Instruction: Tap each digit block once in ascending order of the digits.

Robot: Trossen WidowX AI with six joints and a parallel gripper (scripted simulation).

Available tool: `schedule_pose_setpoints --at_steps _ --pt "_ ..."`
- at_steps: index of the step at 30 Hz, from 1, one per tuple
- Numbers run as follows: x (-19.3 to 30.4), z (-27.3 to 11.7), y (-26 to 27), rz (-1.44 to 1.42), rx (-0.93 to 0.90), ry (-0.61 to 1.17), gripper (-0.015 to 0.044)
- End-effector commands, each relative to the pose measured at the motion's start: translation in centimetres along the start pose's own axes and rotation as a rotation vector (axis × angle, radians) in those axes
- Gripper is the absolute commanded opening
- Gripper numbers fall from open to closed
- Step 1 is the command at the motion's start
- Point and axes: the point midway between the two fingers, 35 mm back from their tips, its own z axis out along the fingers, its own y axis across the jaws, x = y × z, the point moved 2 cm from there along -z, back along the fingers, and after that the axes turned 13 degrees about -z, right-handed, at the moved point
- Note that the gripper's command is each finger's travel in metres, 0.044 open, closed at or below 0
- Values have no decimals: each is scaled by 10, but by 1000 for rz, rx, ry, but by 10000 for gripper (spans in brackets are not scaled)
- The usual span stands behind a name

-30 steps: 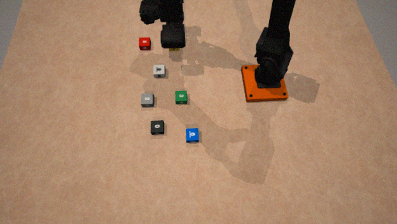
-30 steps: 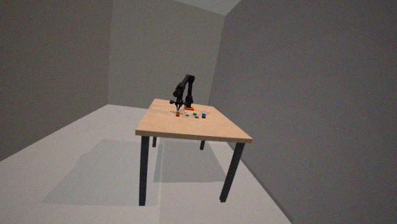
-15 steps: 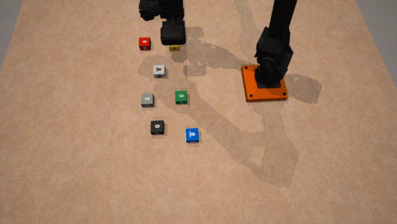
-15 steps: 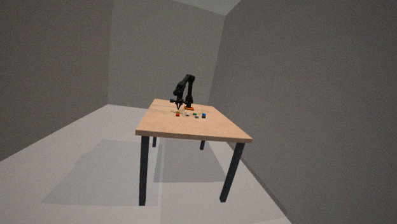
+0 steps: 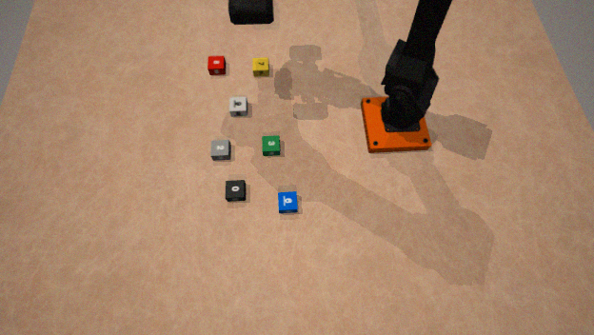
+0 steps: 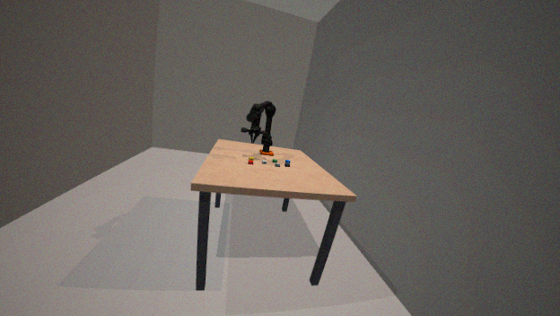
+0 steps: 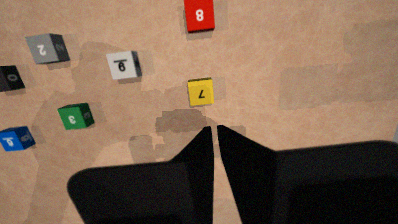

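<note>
My gripper (image 6: 252,141) (image 7: 214,132) is shut and empty, high above the table. In the wrist view its tips show just below the yellow block 7 (image 5: 261,67) (image 7: 201,92), not touching it. The red block 8 (image 5: 216,65) (image 7: 199,15) lies beyond. The white block (image 5: 238,106) (image 7: 122,65) and blue block (image 5: 287,202) (image 7: 16,139) each show a barred 6 or 9; I cannot tell which. The grey block 2 (image 5: 221,149) (image 7: 45,49), green block 3 (image 5: 271,145) (image 7: 74,116) and black block 0 (image 5: 235,189) (image 7: 10,78) stand apart.
The arm's orange base plate (image 5: 373,116) (image 6: 266,153) is right of the blocks in the top view. A black part of the arm (image 5: 251,10) shows at the top edge there. Arm shadows fall across the wooden table (image 5: 119,266) (image 6: 269,181).
</note>
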Motion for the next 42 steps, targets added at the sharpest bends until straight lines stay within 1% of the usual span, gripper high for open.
schedule_pose_setpoints --at_steps 1,7,9,14,16,20,21,27,42 --pt "-20 -3 -8 1 -6 4 20" --pt "-76 -3 -24 1 -5 -2 20" --pt "-88 -2 -26 1 -5 -3 20" --pt "-90 1 -27 1 -5 -3 20" --pt "-91 19 -28 1 -5 -3 20" --pt "-90 71 -27 1 -5 -3 20" --pt "-90 77 -26 1 -5 -3 20" --pt "-90 81 -26 1 -5 -3 20" --pt "-90 104 -26 1 -5 -3 20"
